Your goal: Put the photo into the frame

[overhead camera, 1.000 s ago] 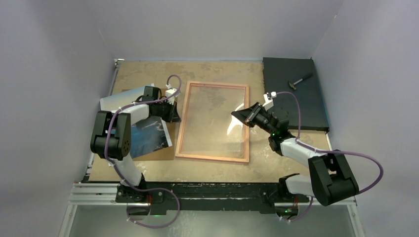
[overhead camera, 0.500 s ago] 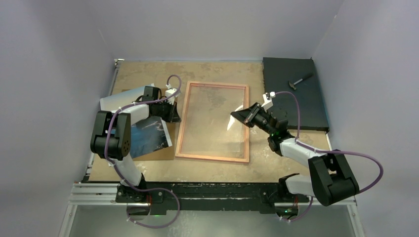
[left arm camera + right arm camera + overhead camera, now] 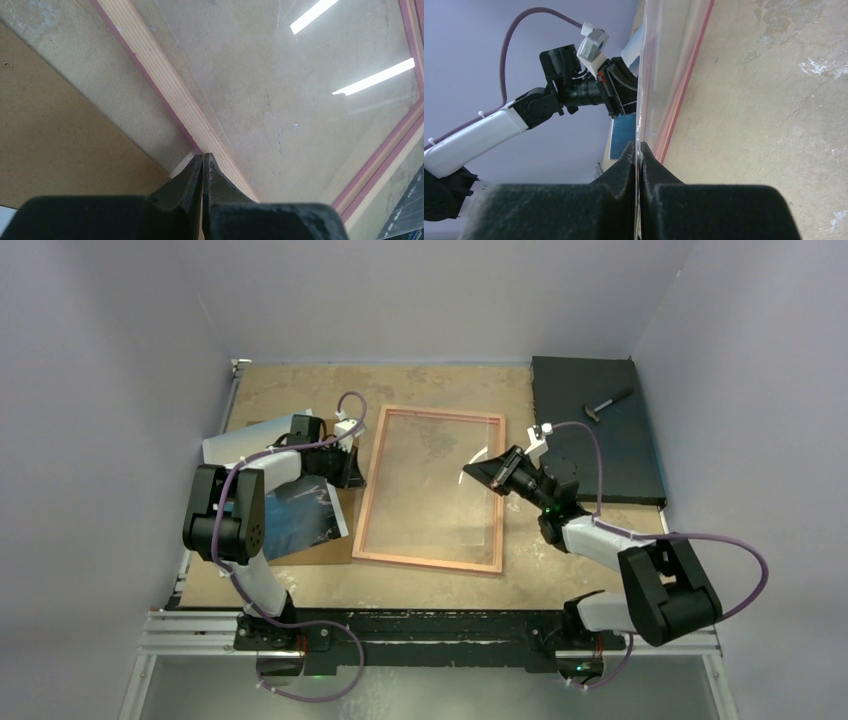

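Top external | my right jaws, clamped on the pane (image 3: 430,561) edge, are holding it tipped up | my left jaws, shut empty, bracing opposite rim | photo (image 3: 300,512) lying uninserted

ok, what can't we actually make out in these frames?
- Photo: top view, the left arm covers much of it. Only a blue sliver shows in the right wrist view.
- Right gripper: right wrist view, the shut fingertips hide how much of the pane edge they pinch.
- Left gripper: left wrist view, the tips hide any contact with the frame rim.
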`<state>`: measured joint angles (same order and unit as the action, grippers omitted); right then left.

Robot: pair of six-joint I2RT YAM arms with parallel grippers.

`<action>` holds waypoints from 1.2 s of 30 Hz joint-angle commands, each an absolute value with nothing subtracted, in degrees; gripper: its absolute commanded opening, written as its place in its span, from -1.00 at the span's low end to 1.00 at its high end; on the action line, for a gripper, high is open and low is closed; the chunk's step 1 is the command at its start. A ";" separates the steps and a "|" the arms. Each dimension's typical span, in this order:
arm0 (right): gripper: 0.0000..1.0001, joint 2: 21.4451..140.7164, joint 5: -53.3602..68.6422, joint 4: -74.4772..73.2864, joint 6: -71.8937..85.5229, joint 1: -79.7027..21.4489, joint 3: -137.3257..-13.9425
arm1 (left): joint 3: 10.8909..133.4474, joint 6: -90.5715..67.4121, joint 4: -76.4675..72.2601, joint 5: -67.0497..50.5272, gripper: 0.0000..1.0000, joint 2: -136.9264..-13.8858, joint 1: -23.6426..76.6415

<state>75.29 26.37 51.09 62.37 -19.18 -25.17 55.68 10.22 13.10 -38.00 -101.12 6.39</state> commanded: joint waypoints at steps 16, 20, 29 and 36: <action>-1.00 77.14 27.46 52.94 61.70 -19.96 -25.88 | 53.01 13.21 19.66 -34.28 -1.00 -103.41 6.33; -1.00 75.53 25.76 49.96 61.02 -19.95 -24.86 | 53.02 13.19 19.64 -34.45 -1.00 -103.41 6.34; -1.00 76.66 24.90 48.85 61.40 -19.95 -24.27 | 52.91 13.40 19.66 -34.49 -1.00 -103.00 6.35; -1.00 76.46 23.63 46.45 61.33 -19.95 -23.78 | 52.82 13.47 19.61 -34.53 -1.00 -103.06 6.37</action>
<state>77.08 23.66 48.62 62.28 -19.22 -24.49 55.59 10.37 13.39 -38.37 -101.12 6.37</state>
